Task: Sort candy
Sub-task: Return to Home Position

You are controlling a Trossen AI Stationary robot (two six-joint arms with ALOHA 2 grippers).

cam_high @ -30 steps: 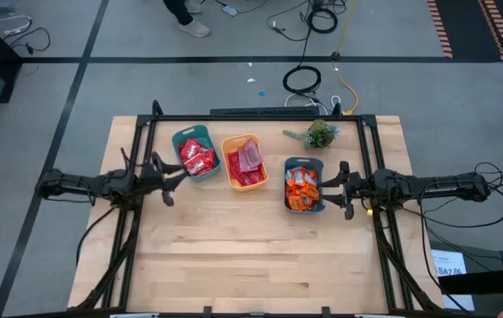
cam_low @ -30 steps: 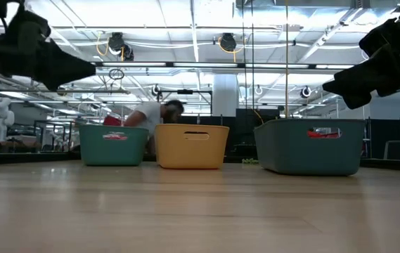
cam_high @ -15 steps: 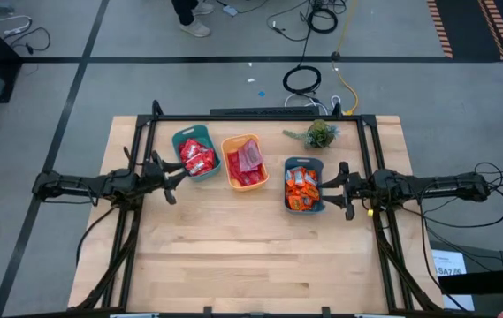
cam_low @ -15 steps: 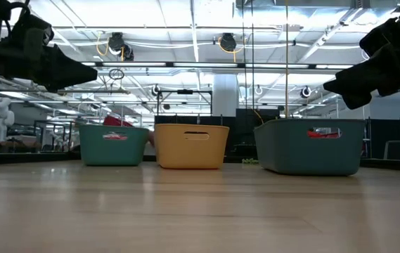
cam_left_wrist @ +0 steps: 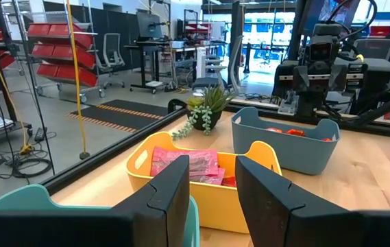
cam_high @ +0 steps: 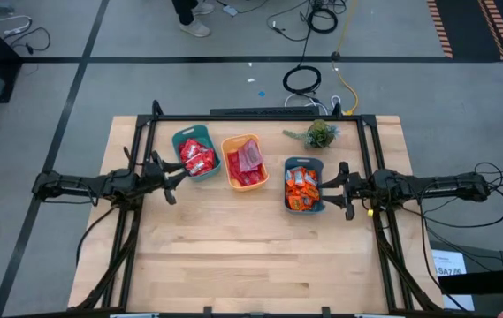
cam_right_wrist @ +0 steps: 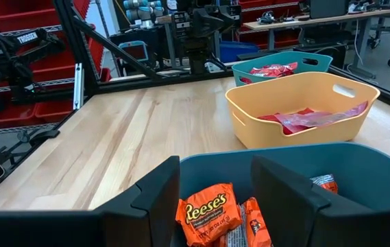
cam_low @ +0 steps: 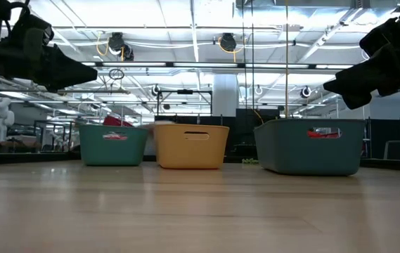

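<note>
1. Left gripper (cam_high: 172, 177), fingers apart, hangs near the table's (cam_high: 251, 265) left edge, beside the teal bin (cam_high: 183, 140).
2. Right gripper (cam_high: 329, 188), fingers apart, hangs at the blue bin's (cam_high: 304, 162) right rim.
3. Candy (cam_high: 198, 160): shiny red in teal, pink packets over red in the yellow bin (cam_high: 230, 172), orange in blue.
4. Open wood fills the table's front half.

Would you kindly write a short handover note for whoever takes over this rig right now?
Left gripper: open, empty, raised beside the teal bin.
Right gripper: open, empty, raised beside the dark blue bin.
Contents: red pieces in the teal bin, pink packets with red ones in the yellow bin, orange pieces in the dark blue bin.
Done: every piece in view is binned.
Left: probably only the return home.
</note>
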